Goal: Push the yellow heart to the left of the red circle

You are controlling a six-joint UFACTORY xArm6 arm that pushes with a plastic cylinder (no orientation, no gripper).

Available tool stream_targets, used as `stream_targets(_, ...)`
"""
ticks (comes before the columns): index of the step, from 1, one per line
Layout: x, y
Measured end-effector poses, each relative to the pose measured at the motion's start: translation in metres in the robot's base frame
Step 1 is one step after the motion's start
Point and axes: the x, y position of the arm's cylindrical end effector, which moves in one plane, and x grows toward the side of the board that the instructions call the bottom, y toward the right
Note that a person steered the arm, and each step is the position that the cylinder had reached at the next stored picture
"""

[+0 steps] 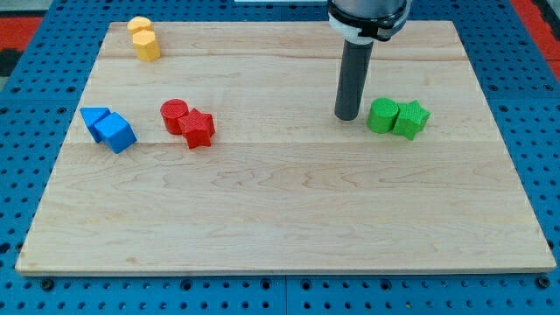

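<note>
The yellow heart lies at the board's top left, touching a yellow hexagon block just below it. The red circle sits left of centre, touching a red star at its lower right. My tip rests on the board right of centre, far to the right of both the yellow heart and the red circle, and just left of a green circle.
A green star touches the green circle's right side. A blue triangle and a blue cube sit together at the left edge. The wooden board lies on a blue pegboard.
</note>
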Motion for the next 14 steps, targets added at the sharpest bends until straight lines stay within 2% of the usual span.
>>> stream_targets(2,-0.015,0.002)
stream_targets(3,-0.116,0.001)
stream_targets(4,-0.199,-0.015)
stream_targets(5,-0.202,-0.02)
stream_targets(6,-0.198,-0.083)
stream_targets(7,-0.17,-0.174)
stream_targets(9,-0.067,-0.317)
stream_targets(10,-0.076,-0.389)
stream_targets(11,-0.112,-0.391)
stream_targets(12,-0.171,-0.37)
stream_targets(13,-0.203,-0.351)
stream_targets(14,-0.202,-0.301)
